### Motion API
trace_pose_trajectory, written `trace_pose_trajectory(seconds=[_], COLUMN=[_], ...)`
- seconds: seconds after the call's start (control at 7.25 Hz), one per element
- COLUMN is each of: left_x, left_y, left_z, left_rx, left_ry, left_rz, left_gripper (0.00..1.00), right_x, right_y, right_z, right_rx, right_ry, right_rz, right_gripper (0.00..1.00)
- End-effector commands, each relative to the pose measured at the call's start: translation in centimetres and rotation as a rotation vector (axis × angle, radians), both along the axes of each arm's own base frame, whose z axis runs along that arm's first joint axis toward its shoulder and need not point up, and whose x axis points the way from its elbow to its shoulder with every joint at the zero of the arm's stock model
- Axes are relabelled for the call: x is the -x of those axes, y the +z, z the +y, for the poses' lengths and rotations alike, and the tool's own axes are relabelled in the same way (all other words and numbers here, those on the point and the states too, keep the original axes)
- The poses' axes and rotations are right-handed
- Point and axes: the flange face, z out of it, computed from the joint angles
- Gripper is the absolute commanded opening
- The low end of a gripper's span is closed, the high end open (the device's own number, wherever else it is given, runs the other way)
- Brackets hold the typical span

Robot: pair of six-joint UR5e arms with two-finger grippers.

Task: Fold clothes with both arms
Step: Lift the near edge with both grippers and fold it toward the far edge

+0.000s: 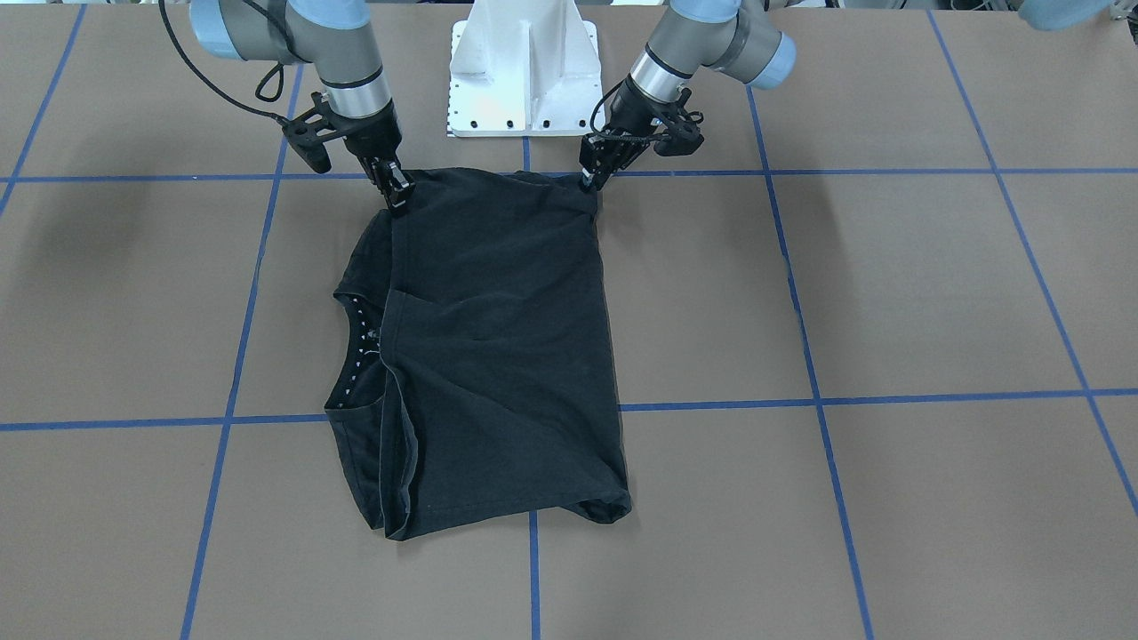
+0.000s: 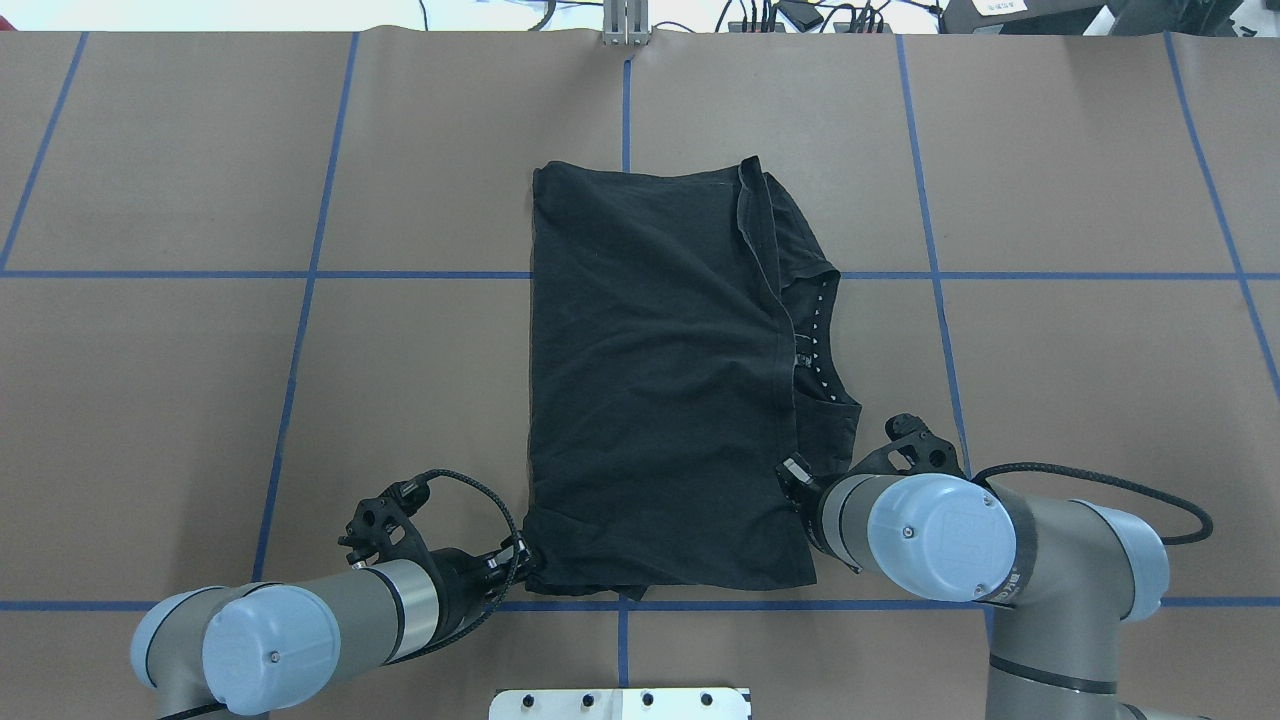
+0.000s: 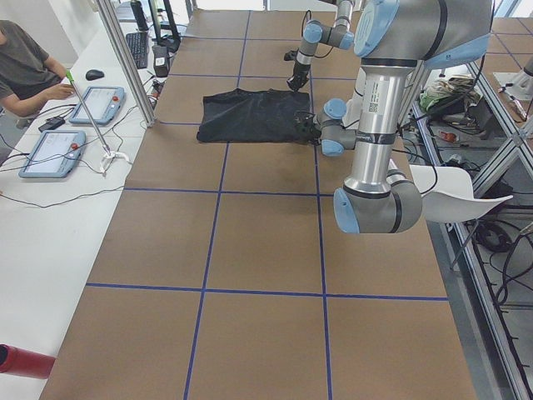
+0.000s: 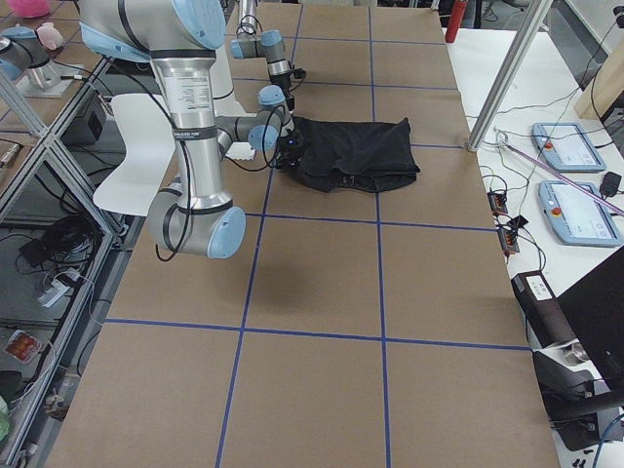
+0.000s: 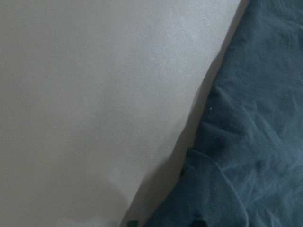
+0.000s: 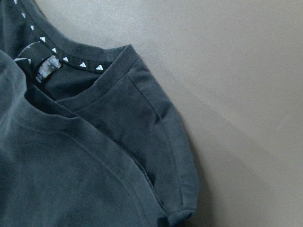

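Note:
The clothes are one black T-shirt [image 1: 507, 338] [image 2: 650, 380], lying folded and flat mid-table. Its white-dotted neckband [image 2: 815, 340] [image 6: 71, 60] peeks out on the robot's right side. My left gripper [image 2: 525, 562] [image 1: 589, 182] is closing on the shirt's near left corner, fingers still partly open. My right gripper [image 2: 792, 470] [image 1: 396, 196] is shut on the near right edge, by the shoulder. The left wrist view shows only cloth [image 5: 251, 142] against bare table. In the right wrist view I see a sleeve and shoulder [image 6: 156, 142]. No fingers show in either wrist view.
The white bolted pedestal [image 1: 524, 71] stands just behind the shirt's near edge. Brown table with blue grid tape [image 2: 300, 272] spreads on all sides. A seated person [image 3: 25, 58] and touch pendants [image 3: 50, 154] are at a side bench beyond the table's far edge.

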Motion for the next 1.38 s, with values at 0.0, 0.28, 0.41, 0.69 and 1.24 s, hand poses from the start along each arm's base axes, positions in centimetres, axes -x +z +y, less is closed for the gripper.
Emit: trace_pose_trajectory(seconds=[0.0,0.28,0.41,0.69,1.24], left_x=[0.3,0.8,1.4,3.2,7.7], left_y=[-0.5,-1.7,-2.6,-5.5,-10.4], left_z=[0.1,0.9,1.1,2.3,2.7], left_rx=[-0.001,-0.002,-0.002,0.039,0.058], left_ry=[0.001,0.015,0.021,0.033,0.044], left_rz=[0.011,0.037,0.045,0.018,0.146], left_gripper=[0.0,0.0,0.0,0.0,0.0], right_x=[-0.2,-0.9,-1.2,-2.0,-6.5], right_y=[-0.1,-0.5,-0.7,-1.3,-4.2], right_z=[-0.3,-0.6,-0.8,-1.0,-3.2], right_rx=[0.009,0.023,0.024,0.033,0.085], right_ry=[-0.003,-0.008,-0.006,-0.008,-0.014], right_rz=[-0.005,-0.018,-0.022,-0.037,-0.113], right_gripper=[0.0,0.0,0.0,0.0,0.0])
